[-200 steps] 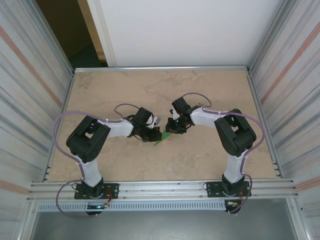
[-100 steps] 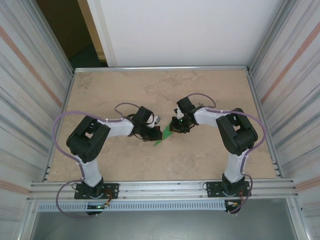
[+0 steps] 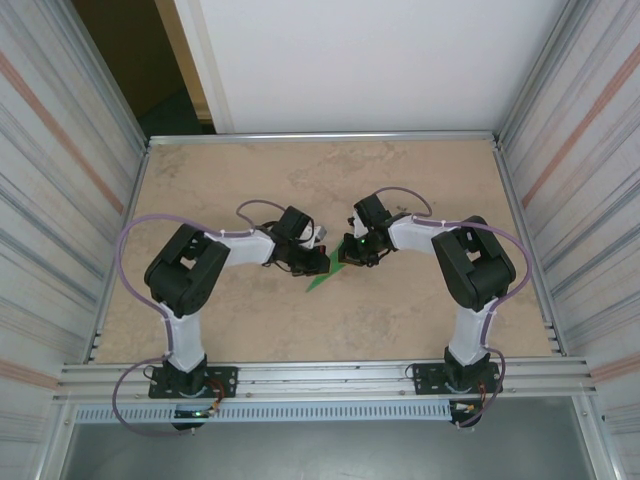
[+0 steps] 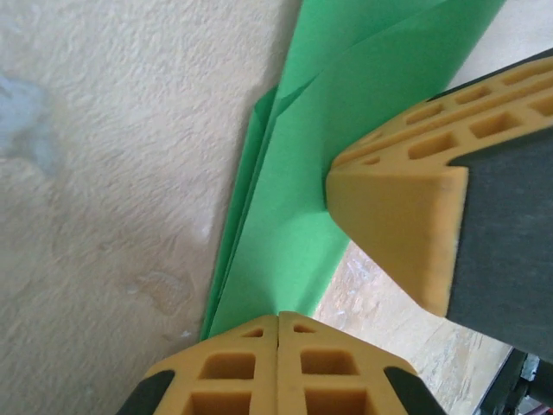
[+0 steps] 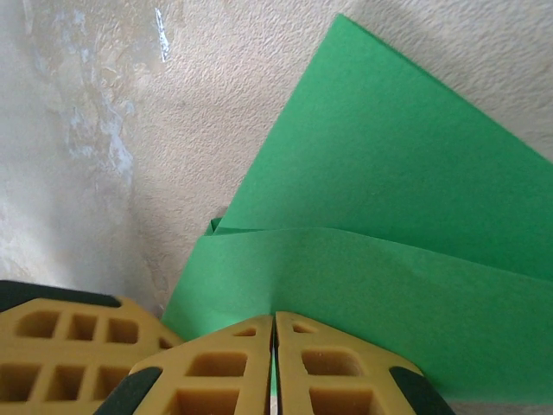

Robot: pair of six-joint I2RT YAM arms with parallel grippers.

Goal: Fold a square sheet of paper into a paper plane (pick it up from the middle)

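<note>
The green paper [image 5: 389, 225] is folded into a pointy wedge. It sits in the middle of the desk [image 3: 220, 190], right between the two arms. The right claw [image 5: 275, 322] is squeezed tight on one edge of it. The left claw [image 4: 276, 322] is squeezed tight too, tips at the paper's narrow end. I cannot tell if it pinches the paper.

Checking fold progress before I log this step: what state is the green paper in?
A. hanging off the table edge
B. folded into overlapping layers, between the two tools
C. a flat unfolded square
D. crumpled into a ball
B: both wrist views show the green paper with creased, overlapping layers, lying on the table between the left tool and the right tool.
</note>
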